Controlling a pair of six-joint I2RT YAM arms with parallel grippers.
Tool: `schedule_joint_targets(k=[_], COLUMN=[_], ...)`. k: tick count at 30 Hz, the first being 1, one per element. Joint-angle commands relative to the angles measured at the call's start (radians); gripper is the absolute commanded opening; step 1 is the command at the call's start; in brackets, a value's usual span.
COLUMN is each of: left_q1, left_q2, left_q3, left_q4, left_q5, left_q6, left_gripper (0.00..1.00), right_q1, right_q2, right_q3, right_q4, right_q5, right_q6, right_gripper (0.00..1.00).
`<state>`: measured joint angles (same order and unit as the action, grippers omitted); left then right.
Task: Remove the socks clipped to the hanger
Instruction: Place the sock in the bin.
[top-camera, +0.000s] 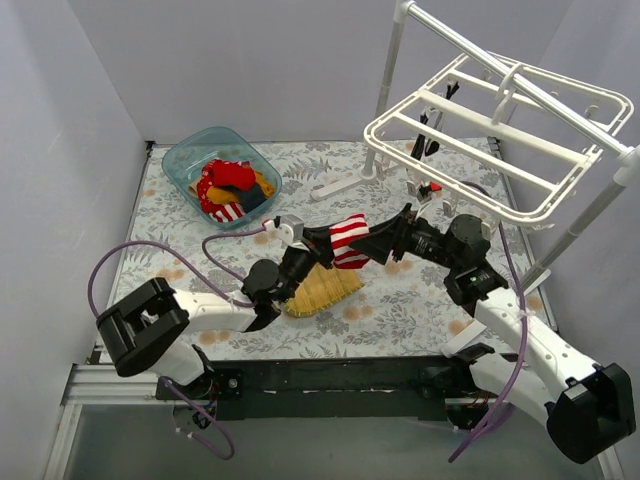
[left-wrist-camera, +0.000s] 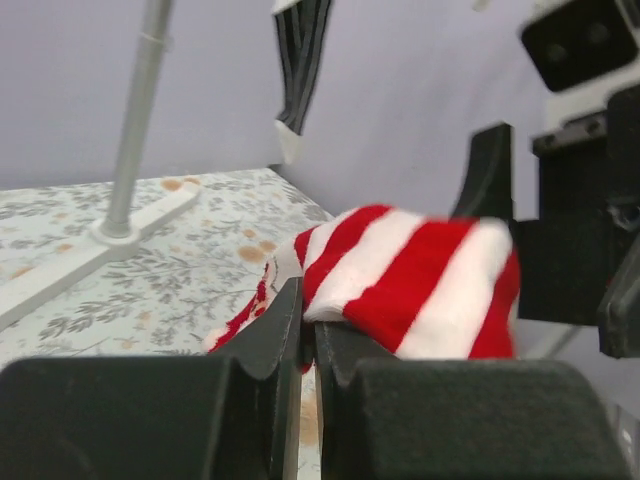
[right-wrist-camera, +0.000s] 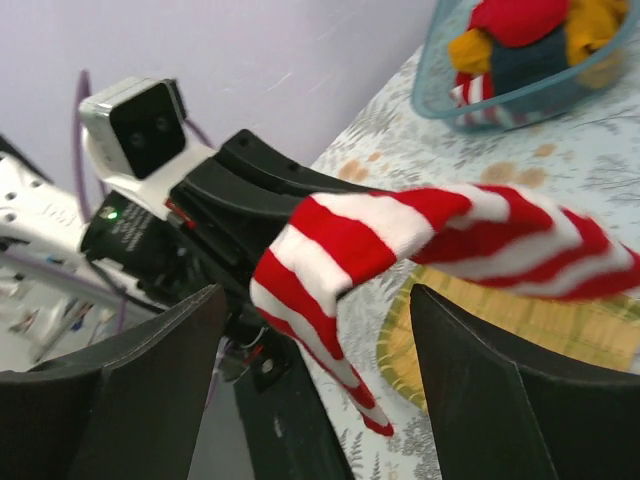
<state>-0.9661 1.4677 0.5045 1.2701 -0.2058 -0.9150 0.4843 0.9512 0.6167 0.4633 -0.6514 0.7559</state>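
The red-and-white striped sock (top-camera: 348, 238) is held above the middle of the surface (top-camera: 400, 310), pinched at its 9 o'clock end by the closed left pincer (left-wrist-camera: 308, 325). The right pincer (right-wrist-camera: 318, 295) is spread wide at its 3 o'clock end. The white hanger (top-camera: 500, 130) is seen at 2 o'clock, and other socks (top-camera: 228, 185) are piled in a teal tub (top-camera: 180, 150) at 10 o'clock.

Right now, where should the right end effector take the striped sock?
Nowhere: it is letting go of its end of the sock. The left end effector pinches the other end, so it sticks out toward the open right end effector.
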Motion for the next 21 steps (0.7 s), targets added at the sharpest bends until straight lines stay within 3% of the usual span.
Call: schedule_joint_targets(k=[1,6,12,21], left_q1=[0.001,0.087,0.291,0.556], left_q2=[-0.079,-0.125,-0.089,0.127], left_q3=[0.084,0.173,0.396,0.632], left_q4=[-0.228,-0.424,-0.780,-0.946], left_q5=[-0.265,-0.356,-0.365,-0.368], left_q6=[-0.036,-0.103,-0.200,-0.254], left_gripper=[0.00,0.00,0.00,0.00], right_q1=[0.002,0.002,0.002,0.002], right_q2=[-0.075,-0.141,-0.132,-0.072], right_q3=[0.015,-0.070,-0.129,-0.140], right_q4=[-0.132,-0.152,-0.147,-0.135], right_q5=[0.261,0.453,0.550,0.578], right_q6=[-0.082,-0.055,-0.040,-0.021], right_gripper=[0.84,0.91,0.93,0.95])
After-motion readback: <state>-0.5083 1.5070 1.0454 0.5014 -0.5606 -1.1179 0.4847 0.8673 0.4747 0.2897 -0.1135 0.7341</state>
